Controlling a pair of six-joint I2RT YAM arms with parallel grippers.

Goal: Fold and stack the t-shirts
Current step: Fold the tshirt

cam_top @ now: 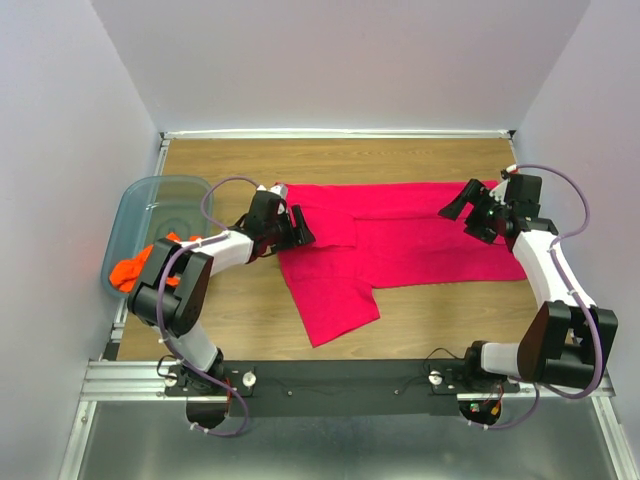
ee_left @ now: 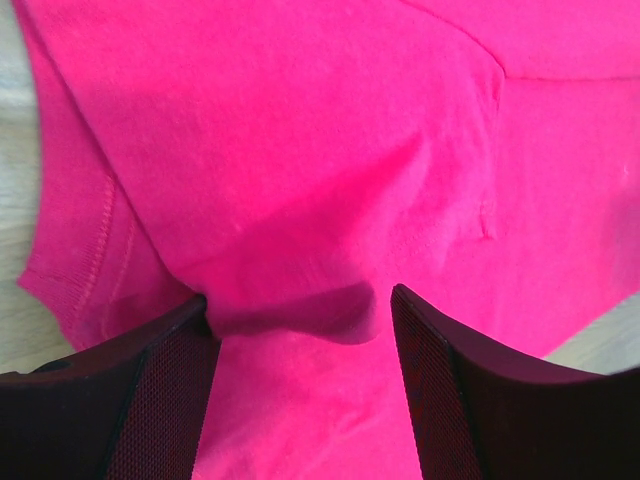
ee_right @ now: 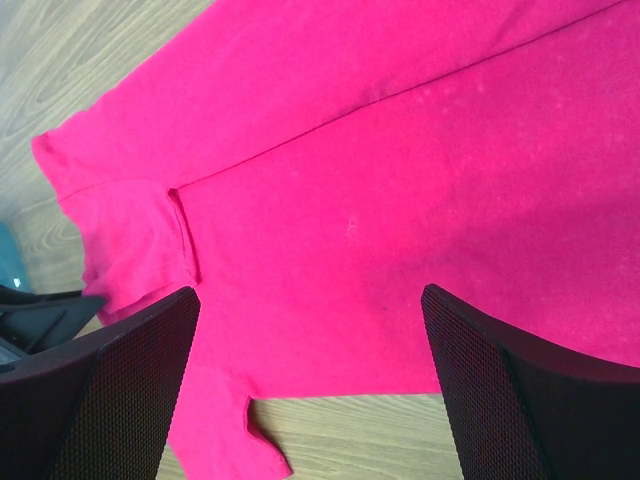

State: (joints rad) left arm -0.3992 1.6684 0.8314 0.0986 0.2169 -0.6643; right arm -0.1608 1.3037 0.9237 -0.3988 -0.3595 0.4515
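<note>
The magenta-pink t-shirt [cam_top: 400, 245] lies spread across the wooden table, one part hanging toward the near edge. My left gripper [cam_top: 298, 228] is down at its left edge. In the left wrist view the left gripper [ee_left: 300, 300] stands open, its fingers pressed onto the pink cloth [ee_left: 320, 150] with a raised fold between the tips. My right gripper [cam_top: 466, 212] hovers open over the shirt's right end. In the right wrist view the right gripper [ee_right: 310, 295] has pink fabric [ee_right: 400, 180] and some bare wood below it. The orange t-shirt [cam_top: 135, 265] is bunched at the bin's near end.
A translucent blue-grey bin [cam_top: 160, 205] stands at the table's left edge. Bare wood [cam_top: 240, 320] shows in front of the pink shirt. White walls close in the table at the back and both sides. A metal rail [cam_top: 330, 380] carries both arm bases.
</note>
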